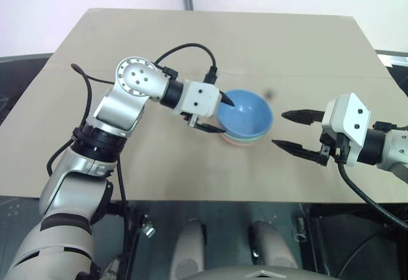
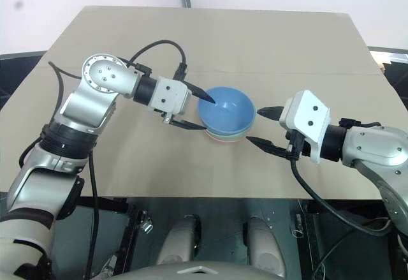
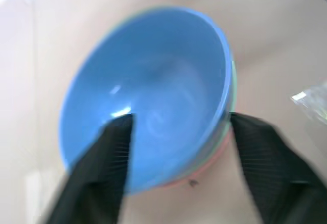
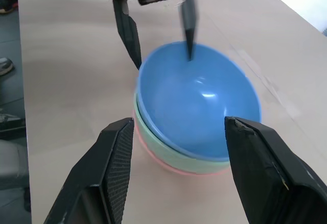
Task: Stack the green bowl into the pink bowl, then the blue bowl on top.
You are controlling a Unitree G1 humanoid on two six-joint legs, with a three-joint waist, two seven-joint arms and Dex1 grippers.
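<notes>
Blue bowl (image 1: 245, 113) is seen from the head camera nested on the green bowl (image 1: 244, 141) and pink bowl (image 1: 233, 141), mid-table (image 1: 210, 37); the stack looks complete. The left gripper (image 1: 213, 115) is spread astride the blue rim, one finger inside, one outside, probably for letting go. The right gripper (image 1: 294, 129) is held spread just beside the stack, empty, presumably to steady it. In the left wrist view, fingers (image 3: 99, 170) straddle the rim apart. In the right wrist view, all three bowls are framed between open fingers (image 4: 115, 163).
</notes>
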